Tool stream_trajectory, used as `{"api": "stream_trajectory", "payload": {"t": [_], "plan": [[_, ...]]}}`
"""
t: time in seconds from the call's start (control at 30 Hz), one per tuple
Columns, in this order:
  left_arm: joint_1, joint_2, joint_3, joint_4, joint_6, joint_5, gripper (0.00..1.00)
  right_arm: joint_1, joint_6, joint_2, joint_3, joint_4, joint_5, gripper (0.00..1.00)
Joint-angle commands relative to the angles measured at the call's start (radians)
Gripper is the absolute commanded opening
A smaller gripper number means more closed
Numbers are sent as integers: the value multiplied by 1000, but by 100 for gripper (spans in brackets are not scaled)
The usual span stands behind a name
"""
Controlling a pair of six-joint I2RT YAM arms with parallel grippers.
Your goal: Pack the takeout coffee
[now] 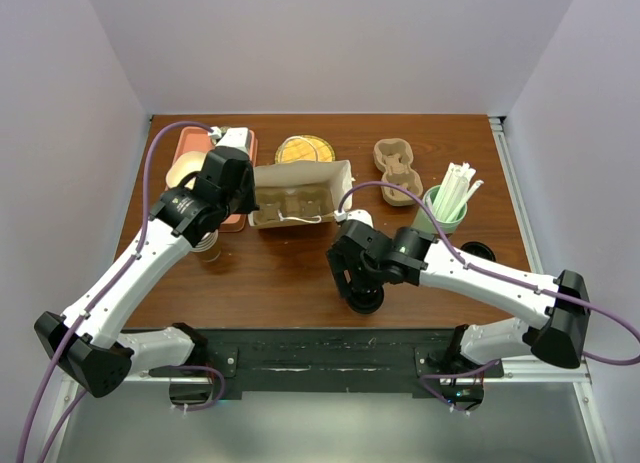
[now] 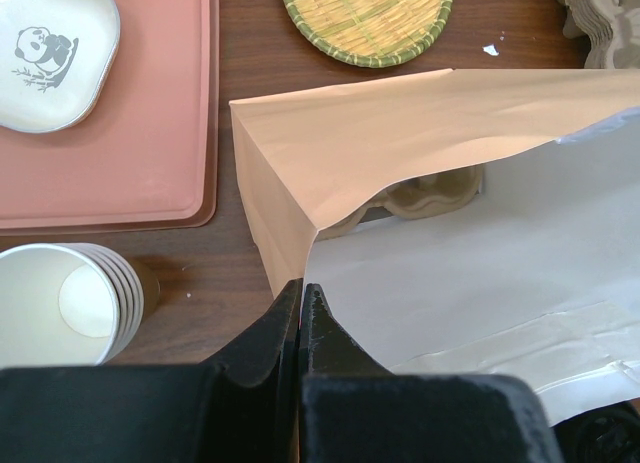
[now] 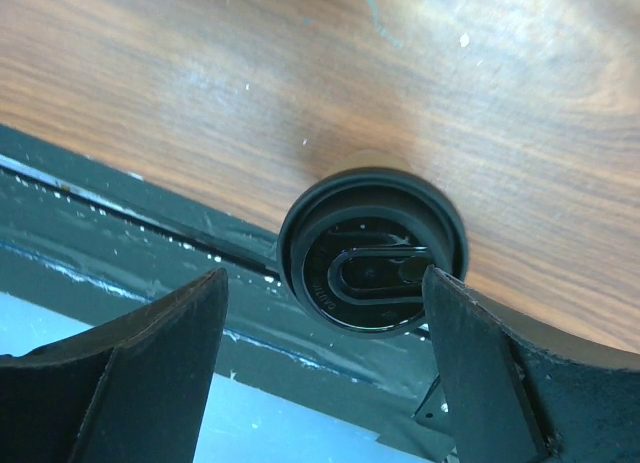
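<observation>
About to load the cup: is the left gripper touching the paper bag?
Touching. The left wrist view shows the left gripper shut, its tips pinching the paper bag at the near corner of its rim.

White arms (image 1: 110, 288), black left gripper (image 2: 302, 293) and right gripper (image 3: 322, 280) (purple cables (image 1: 149, 173))

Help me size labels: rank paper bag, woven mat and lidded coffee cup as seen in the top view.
Paper bag
Woven mat, partly behind the bag
Lidded coffee cup, partly under the right hand

Takeout coffee (image 3: 372, 251) — paper wall unseen
</observation>
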Motion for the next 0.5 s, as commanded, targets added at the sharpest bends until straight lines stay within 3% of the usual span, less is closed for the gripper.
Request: {"api": "stream_trajectory", "payload": {"t": [0.0, 0.47], "plan": [[5, -8, -8, 38, 6, -11, 0, 5, 13, -12, 47, -71, 82, 82], [5, -8, -4, 34, 6, -10, 0, 5, 17, 12, -55, 20, 36, 81]]}}
